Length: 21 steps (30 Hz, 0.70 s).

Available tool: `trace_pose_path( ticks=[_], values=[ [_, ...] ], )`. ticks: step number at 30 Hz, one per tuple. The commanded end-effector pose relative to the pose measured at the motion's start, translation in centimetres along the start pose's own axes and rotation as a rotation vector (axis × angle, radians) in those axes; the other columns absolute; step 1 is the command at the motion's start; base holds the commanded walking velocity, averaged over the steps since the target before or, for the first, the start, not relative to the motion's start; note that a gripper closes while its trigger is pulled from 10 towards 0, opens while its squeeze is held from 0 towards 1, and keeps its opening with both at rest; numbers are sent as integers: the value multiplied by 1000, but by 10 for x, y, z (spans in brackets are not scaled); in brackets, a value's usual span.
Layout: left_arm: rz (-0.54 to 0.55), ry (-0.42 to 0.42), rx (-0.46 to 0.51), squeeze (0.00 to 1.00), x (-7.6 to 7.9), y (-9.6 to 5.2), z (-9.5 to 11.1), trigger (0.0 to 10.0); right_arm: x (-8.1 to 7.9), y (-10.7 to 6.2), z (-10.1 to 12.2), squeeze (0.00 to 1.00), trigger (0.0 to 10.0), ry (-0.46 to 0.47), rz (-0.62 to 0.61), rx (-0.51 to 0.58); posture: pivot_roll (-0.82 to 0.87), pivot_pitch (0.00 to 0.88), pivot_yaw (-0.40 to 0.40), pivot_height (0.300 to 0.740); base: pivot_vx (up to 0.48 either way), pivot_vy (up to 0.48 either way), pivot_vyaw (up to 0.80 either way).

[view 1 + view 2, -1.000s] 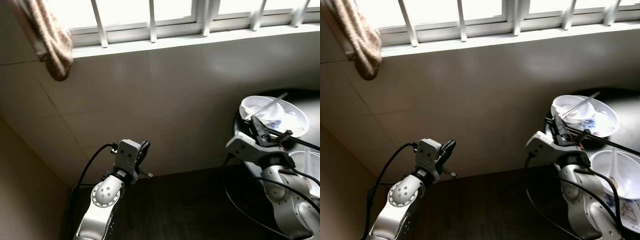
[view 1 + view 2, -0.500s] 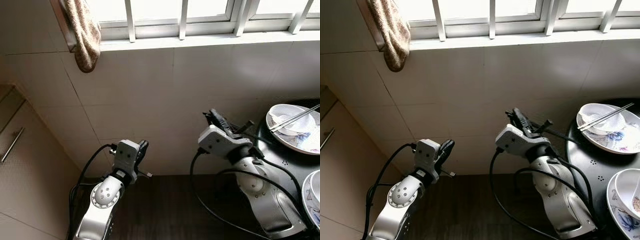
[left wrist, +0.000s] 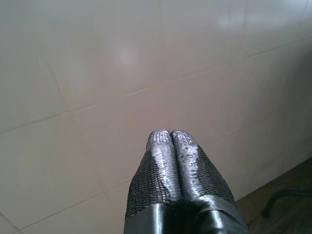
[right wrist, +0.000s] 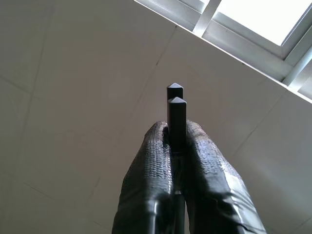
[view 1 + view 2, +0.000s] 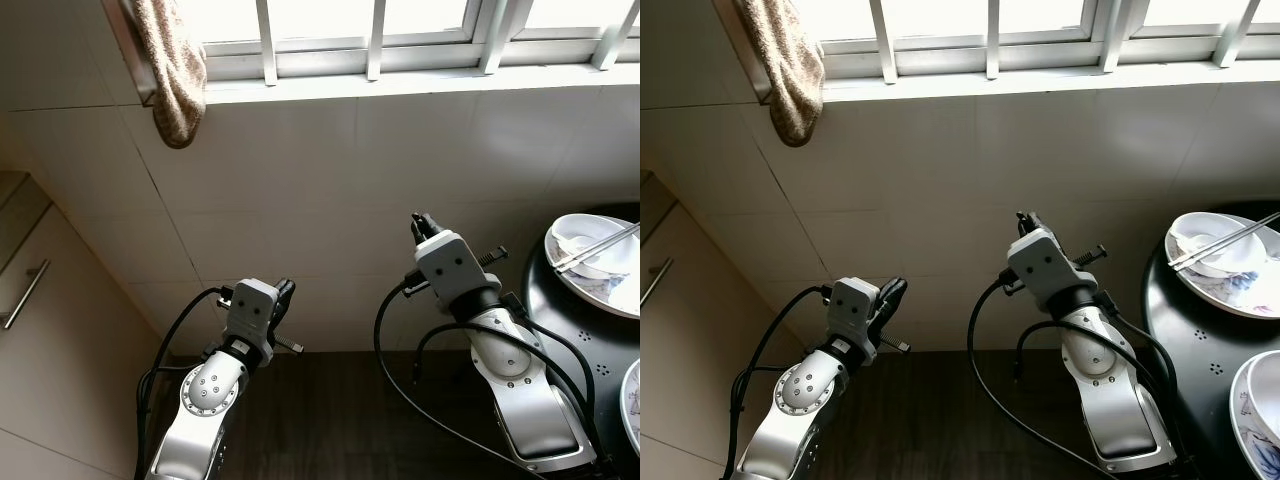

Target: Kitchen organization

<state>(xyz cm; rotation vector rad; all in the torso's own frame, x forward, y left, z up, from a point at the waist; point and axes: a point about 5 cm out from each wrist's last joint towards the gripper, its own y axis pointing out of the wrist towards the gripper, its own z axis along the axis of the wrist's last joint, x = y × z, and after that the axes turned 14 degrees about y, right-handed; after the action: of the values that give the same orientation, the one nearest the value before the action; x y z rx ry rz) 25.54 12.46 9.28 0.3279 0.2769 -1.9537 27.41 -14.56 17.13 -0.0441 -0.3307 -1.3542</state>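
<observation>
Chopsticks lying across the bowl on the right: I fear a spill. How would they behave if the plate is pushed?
The chopsticks look thin and stiff and rest only on the bowl's rim, so a push would probably roll them off. The bowl and plate look glazed, likely slippery and breakable.

Plate (image 5: pixel 600 262) and cloth (image 5: pixel 175 70) partly cropped.

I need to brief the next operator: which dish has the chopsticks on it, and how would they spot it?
Look at the round black table on the robot's right, below the barred window. On its far side a patterned plate holds a small white bowl with chopsticks laid across it. The nearer white bowl at the picture's edge has no such sticks on top.
</observation>
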Motion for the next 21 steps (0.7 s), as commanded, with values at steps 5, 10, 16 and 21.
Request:
trace_pose_path(
  ticks=[5, 10, 16, 21],
  values=[
    [31, 24, 16, 0, -7, 2, 5, 10000, 10, -3, -13, 0, 10000, 134, -42, -70, 13, 0, 20, 740, 0, 0, 794],
    [69, 59, 26, 0, -12, 4, 11, 10000, 10, -7, -22, 0, 10000, 194, -43, -119, 13, 0, 21, 740, 0, 0, 794],
    [112, 95, 20, 0, -18, 8, 15, 10000, 8, -7, -23, 0, 10000, 209, -28, -125, 13, 0, 21, 740, 0, 0, 794],
    [151, 98, 52, 0, -23, 14, 25, 10000, 7, -6, -20, 0, 10000, 215, -16, -115, 13, 0, 21, 740, 0, 0, 794]
  ],
)
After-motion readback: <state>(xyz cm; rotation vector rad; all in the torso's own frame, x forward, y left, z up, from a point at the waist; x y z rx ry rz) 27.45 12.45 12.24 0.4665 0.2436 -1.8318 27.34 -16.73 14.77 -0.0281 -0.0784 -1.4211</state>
